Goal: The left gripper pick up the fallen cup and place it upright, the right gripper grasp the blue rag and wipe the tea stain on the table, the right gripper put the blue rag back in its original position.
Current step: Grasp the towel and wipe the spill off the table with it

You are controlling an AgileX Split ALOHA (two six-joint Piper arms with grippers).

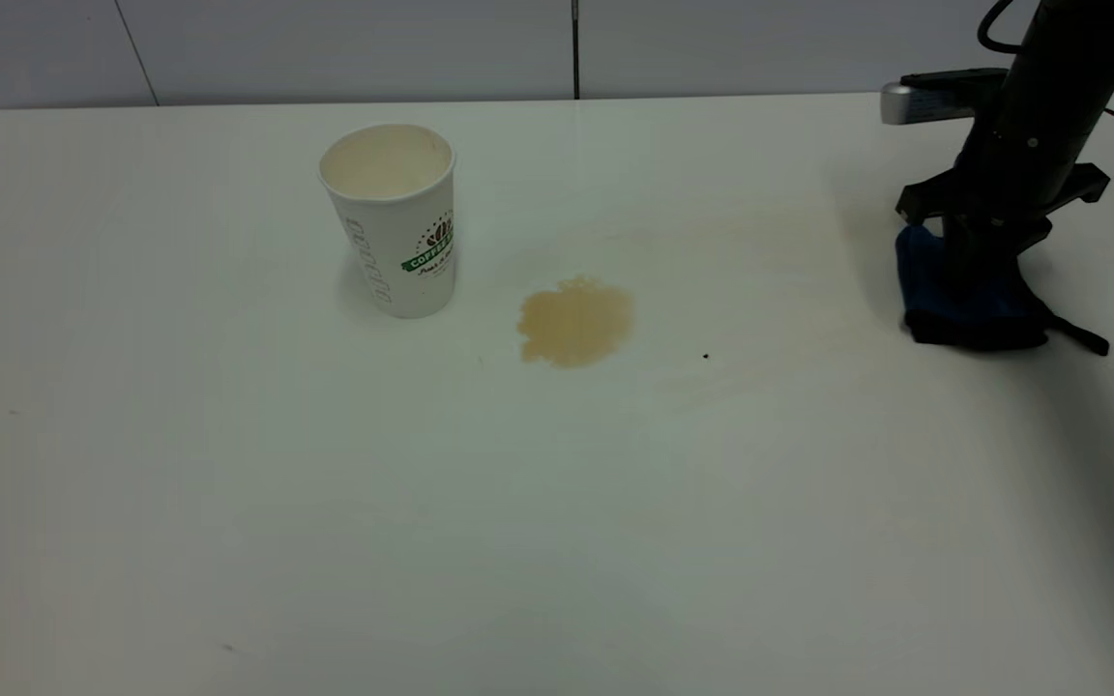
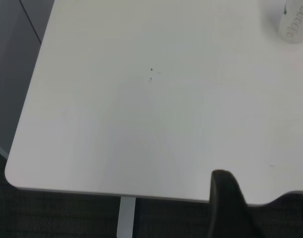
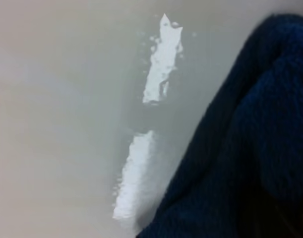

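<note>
The cup (image 1: 393, 220) stands upright on the table (image 1: 557, 541), left of centre; its base also shows in the left wrist view (image 2: 292, 25). The tea stain (image 1: 576, 322), a light brown puddle, lies just to the cup's right. At the far right the blue rag (image 1: 934, 290) is bunched up on the table, its black strap trailing right. My right gripper (image 1: 978, 280) points straight down into the rag, shut on it, and the cloth (image 3: 250, 148) fills the right half of the right wrist view. My left gripper (image 2: 265, 178) hangs open over the table's corner edge, far from the cup.
A faint tan smear (image 1: 760, 280) spreads between the stain and the rag. Tiny dark specks (image 1: 705, 356) dot the tabletop. A grey wall runs behind the table's back edge. In the left wrist view the table's rounded corner (image 2: 12, 173) drops to dark floor.
</note>
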